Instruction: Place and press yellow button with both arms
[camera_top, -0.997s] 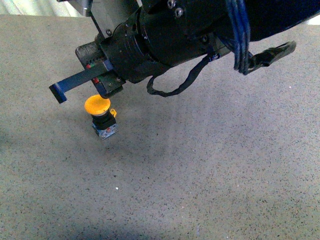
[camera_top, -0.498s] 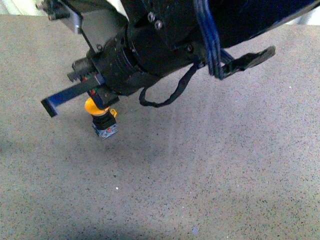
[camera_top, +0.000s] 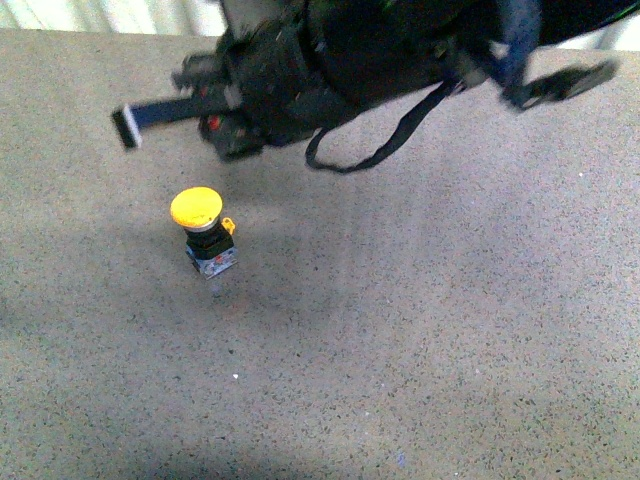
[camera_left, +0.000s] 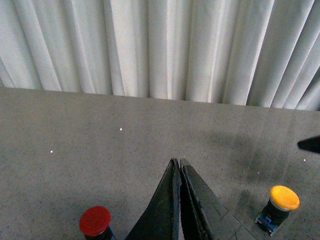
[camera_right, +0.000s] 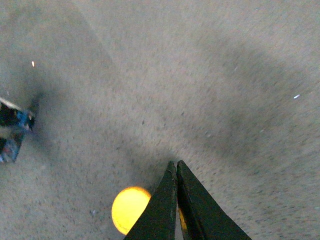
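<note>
The right gripper (camera_right: 175, 167) is fully closed, its fingers pressed together, and nothing is held. It is suspended over the desk (camera_top: 450, 330) on the far side of the yellow button (camera_top: 205, 232), and no contact is made. The left gripper (camera_left: 178, 165) is likewise closed and empty. The yellow button is stood upright on the desk, left of centre, cap uppermost. A red button (camera_left: 95, 221) is seen well apart from it. A white curtain (camera_left: 160, 45) is hung beyond the desk's far edge.

yellow button (camera_right: 127, 210): blurred, part behind right tool (camera_right: 175, 165) | red button (camera_left: 95, 221): base cut off | right arm (camera_top: 340, 60): blurred
</note>
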